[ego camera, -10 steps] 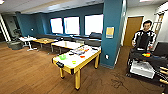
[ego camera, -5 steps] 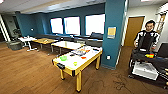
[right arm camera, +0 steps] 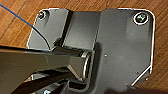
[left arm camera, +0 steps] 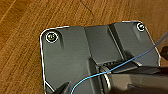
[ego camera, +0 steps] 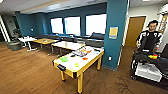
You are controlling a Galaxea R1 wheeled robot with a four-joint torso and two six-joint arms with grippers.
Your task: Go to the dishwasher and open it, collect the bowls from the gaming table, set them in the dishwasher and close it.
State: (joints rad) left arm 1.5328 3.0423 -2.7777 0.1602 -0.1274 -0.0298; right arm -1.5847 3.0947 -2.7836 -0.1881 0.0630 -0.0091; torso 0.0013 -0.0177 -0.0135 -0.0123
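Office lounge (tables, window bench)

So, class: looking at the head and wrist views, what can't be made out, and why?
- Head view: how many bowls are on the gaming table; the green bowl is clear, the other small coloured spots are too blurred to tell.
- Head view: the clutter at the table's far end is too blurred to identify.
- Head view: the cart beside the person is cut off by the edge.
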